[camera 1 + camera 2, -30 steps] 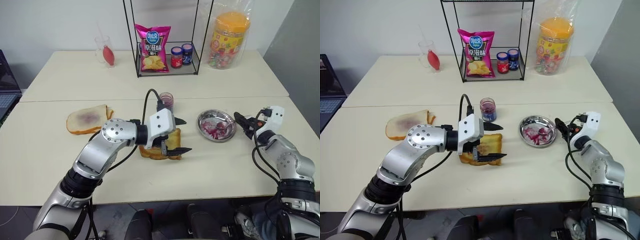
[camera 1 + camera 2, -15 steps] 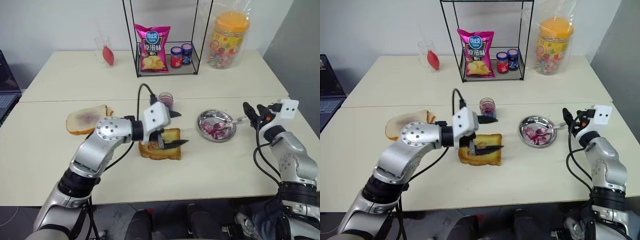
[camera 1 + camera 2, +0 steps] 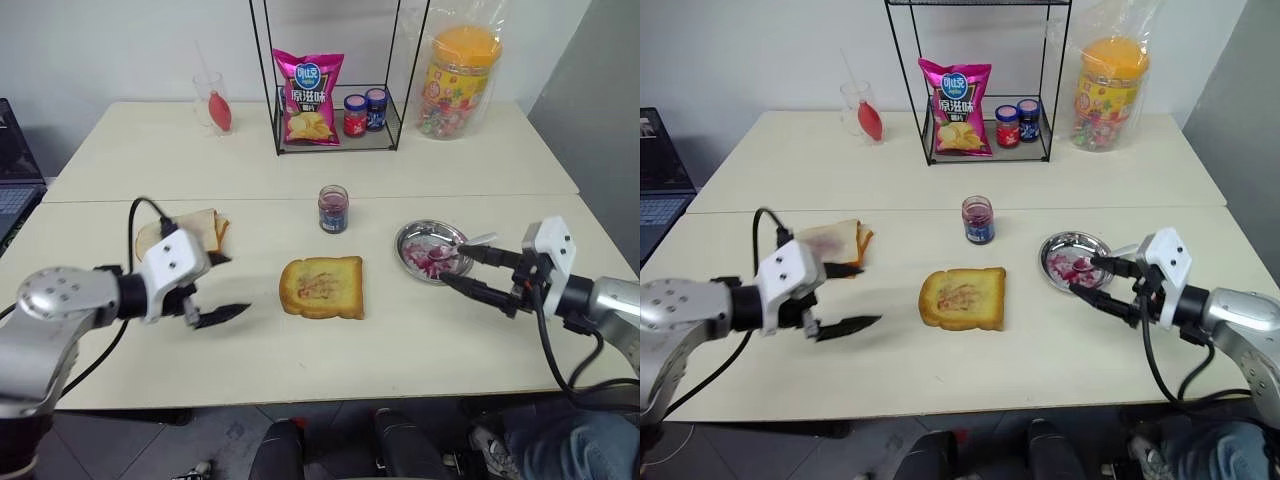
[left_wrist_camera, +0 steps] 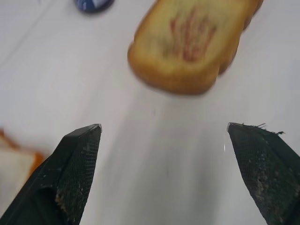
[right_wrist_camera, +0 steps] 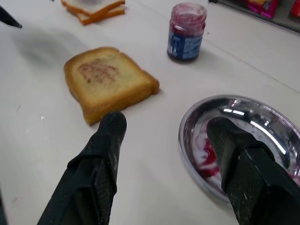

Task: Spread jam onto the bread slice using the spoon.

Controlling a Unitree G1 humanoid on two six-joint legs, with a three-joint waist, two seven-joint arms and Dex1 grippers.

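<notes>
The bread slice (image 3: 322,287) lies flat mid-table with a thin smear of jam at its centre. Just behind it stands the open jam jar (image 3: 333,208). The spoon (image 3: 472,242) rests in the round metal dish (image 3: 405,245), its handle over the right rim. My left gripper (image 3: 238,283) hovers well left of the bread, open and empty. My right gripper (image 3: 452,264) is open and empty at the dish's near right rim, its fingers pointing left across it. Seen from the right wrist, my right gripper (image 5: 168,126) has the bread beside one finger and the dish behind the other.
A pile of toast slices (image 3: 190,232) lies behind my left gripper. At the back stand a wire rack (image 3: 335,140) with a crisp bag and two small jars, a big candy jar (image 3: 455,80) and a glass (image 3: 208,100). Jam smears the dish.
My left arm has swung far left, off the bread slice, still open. My right gripper has moved in over the dish's right side and rolled over. The spoon stays in the dish.
</notes>
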